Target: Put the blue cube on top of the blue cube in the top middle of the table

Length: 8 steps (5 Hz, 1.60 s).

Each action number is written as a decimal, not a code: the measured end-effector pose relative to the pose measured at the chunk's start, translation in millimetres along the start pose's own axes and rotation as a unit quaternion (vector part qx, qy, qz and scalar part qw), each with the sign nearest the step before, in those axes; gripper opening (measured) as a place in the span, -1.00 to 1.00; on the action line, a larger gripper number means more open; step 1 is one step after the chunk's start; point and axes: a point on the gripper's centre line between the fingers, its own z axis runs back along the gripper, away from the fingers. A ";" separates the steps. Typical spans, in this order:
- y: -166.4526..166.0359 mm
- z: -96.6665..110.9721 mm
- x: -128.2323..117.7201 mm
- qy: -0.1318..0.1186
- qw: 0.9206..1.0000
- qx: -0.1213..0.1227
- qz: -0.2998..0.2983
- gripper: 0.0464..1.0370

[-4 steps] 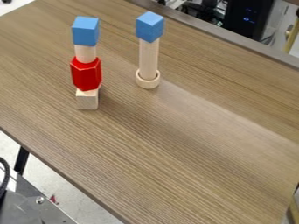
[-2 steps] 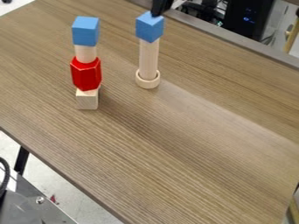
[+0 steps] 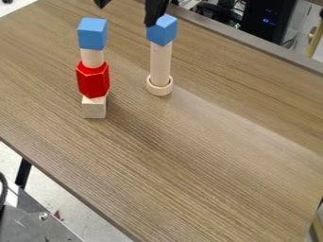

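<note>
The black pincer (image 3: 125, 15) hangs in from the top of the camera view, its two fingers spread well apart with a gap of bare wood grain between them. One fingertip is up above the red stack; the other overlaps the near side of a blue cube (image 3: 164, 31), and I can't tell whether it touches. That cube sits on a tall wooden peg (image 3: 160, 61), which stands upright in a round wooden ring (image 3: 159, 90) on the surface (image 3: 208, 156), toward the upper-right long edge.

Over by the upper-left end of the surface stands the second tower. Its top is the other blue cube (image 3: 92, 34), resting on a short wooden cylinder (image 3: 92, 58). Under that come a red six-sided block (image 3: 93, 81) and, at the bottom, a plain wooden block (image 3: 94, 108). Both towers are upright and apart from each other.

Beyond the upper-right edge there's a dark computer case (image 3: 268, 21). Past the lower-left edge I see a black table leg (image 3: 22, 173) and some grey metal equipment (image 3: 38, 222).
</note>
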 end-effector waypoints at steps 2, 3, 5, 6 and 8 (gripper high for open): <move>16.5 -4.4 -1.0 -0.003 0.997 0.025 0.068 0.92; 28.7 -8.6 -1.4 0.008 0.998 0.013 0.067 0.92; 49.1 -20.0 3.5 0.017 0.999 -0.021 0.045 0.92; 52.2 -30.8 6.6 0.022 0.998 -0.031 0.046 0.92; 50.5 -50.5 11.8 0.042 0.997 -0.027 0.051 0.92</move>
